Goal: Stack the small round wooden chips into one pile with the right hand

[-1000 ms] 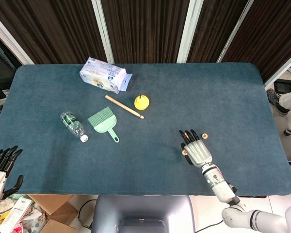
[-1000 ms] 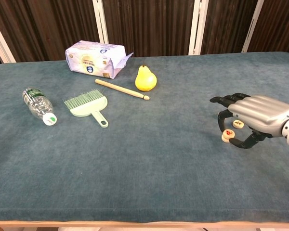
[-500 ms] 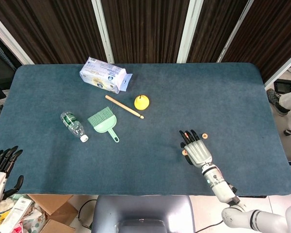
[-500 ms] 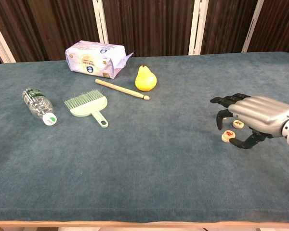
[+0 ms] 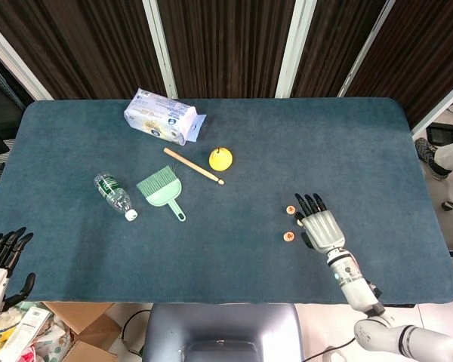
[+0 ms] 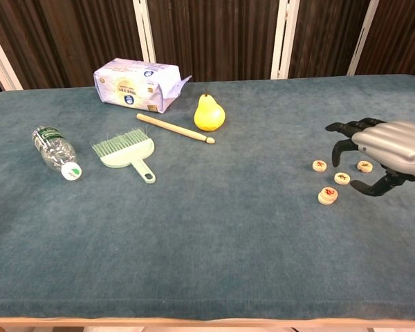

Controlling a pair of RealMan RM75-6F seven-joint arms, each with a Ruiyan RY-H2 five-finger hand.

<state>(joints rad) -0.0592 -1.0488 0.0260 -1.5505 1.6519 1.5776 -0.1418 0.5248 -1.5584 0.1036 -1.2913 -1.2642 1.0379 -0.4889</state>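
Note:
Several small round wooden chips with red marks lie on the blue table at the right. In the chest view one chip [image 6: 319, 164] lies furthest left, another chip [image 6: 342, 178] in the middle, and a third chip [image 6: 364, 166] under the fingertips. The nearest chip [image 6: 327, 196] looks thicker than the others. The head view shows only the far chip [image 5: 291, 210] and the near chip [image 5: 288, 236]. My right hand [image 6: 384, 152] [image 5: 321, 226] hovers just right of them, fingers arched and apart, holding nothing. My left hand [image 5: 0, 260] hangs off the table's front left corner, fingers spread and empty.
At the left half lie a clear bottle [image 6: 54, 150], a green dustpan brush [image 6: 124, 152], a wooden stick [image 6: 175, 128], a yellow pear [image 6: 209, 113] and a tissue pack [image 6: 135, 84]. The table's front edge is close to the right hand.
My right hand has moved to the right, off the chips, uncovering those it hid before. The chips lie where they were. The left hand has barely moved.

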